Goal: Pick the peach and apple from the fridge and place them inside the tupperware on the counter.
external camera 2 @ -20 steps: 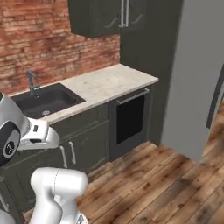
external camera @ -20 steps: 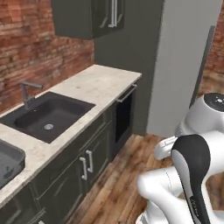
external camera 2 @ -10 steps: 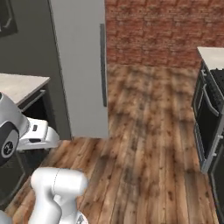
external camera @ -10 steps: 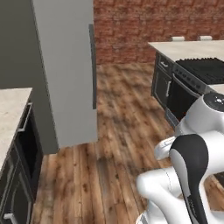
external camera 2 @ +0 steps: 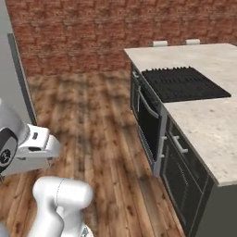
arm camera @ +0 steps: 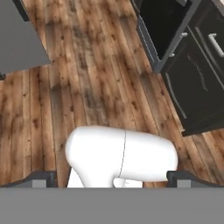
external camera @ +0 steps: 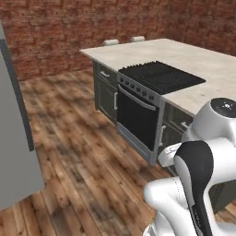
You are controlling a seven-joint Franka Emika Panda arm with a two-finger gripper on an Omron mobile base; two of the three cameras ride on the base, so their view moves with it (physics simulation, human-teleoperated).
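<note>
One task thing in view: fridge (external camera: 16,152), at far left edge of left base view, cut off by the frame. Looks like a plain flat grey slab standing on the wood floor (external camera: 78,152), with a long dark vertical strip down its near edge; handle or door edge, cannot tell which. Same grey slab with dark strip at left edge of right base view (external camera 2: 5,69), and a grey corner of it at top left of hand view (arm camera: 19,39). Doors, panel and shelves not readable from these angles.

Well apart from it, across open floor: pale stone island counter (external camera: 184,55) with black cooktop (external camera: 159,76) set in, black oven (external camera: 136,117) below it, dark cabinets (external camera 2: 185,176) beside. Red brick wall (external camera: 69,32) behind.

Gripper (arm camera: 113,177) low in hand view, pointing down at the floor. Two dark fingertips (arm camera: 43,178) spread wide apart, one at each side, gripping nothing.
</note>
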